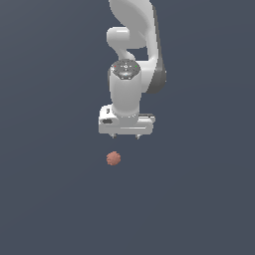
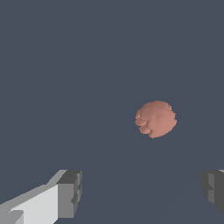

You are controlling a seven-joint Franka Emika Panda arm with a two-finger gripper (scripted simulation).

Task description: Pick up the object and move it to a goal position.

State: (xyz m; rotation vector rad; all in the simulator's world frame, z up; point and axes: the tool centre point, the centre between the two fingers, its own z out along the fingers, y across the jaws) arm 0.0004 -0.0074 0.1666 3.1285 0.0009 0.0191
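Note:
The object, a small reddish-brown bumpy ball, lies on the dark grey surface. It also shows in the wrist view. My white gripper hangs above the ball, a little toward the exterior view's right of it, and does not touch it. In the wrist view the gripper is open and empty, with its two grey fingertips set wide apart. The ball lies beyond the fingertips, not between them. No goal marker shows.
The arm's white links rise behind the gripper to the top of the exterior view. The dark grey surface fills the rest of both views, with no edge in sight.

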